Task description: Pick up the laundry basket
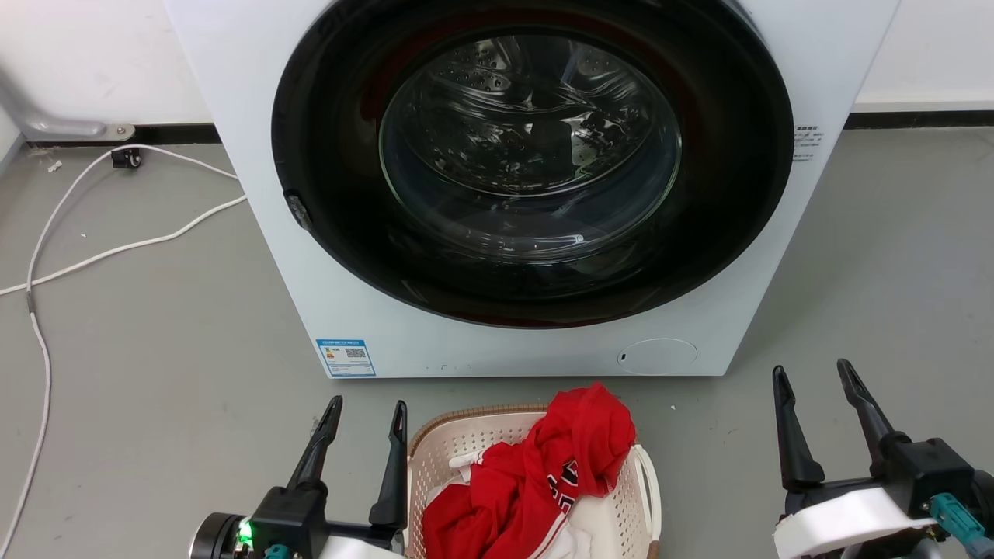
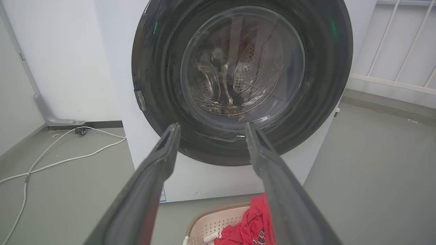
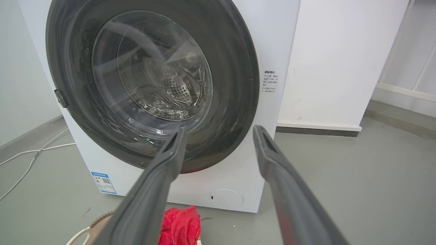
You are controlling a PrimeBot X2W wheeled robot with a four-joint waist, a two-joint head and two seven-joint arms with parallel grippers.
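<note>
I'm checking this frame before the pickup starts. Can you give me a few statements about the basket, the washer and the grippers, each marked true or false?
1. The laundry basket stands on the floor in front of the washer. True.
2. The washer's door hangs open. False: the round glass door is closed.
3. A red garment is heaped in the basket and rises above its rim. True.
4. The left gripper is shut on the basket's handle. False: it is open, beside the basket's left side, holding nothing.
5. The right gripper rests on the red garment. False: it is open and well apart from the basket, off to its right.
</note>
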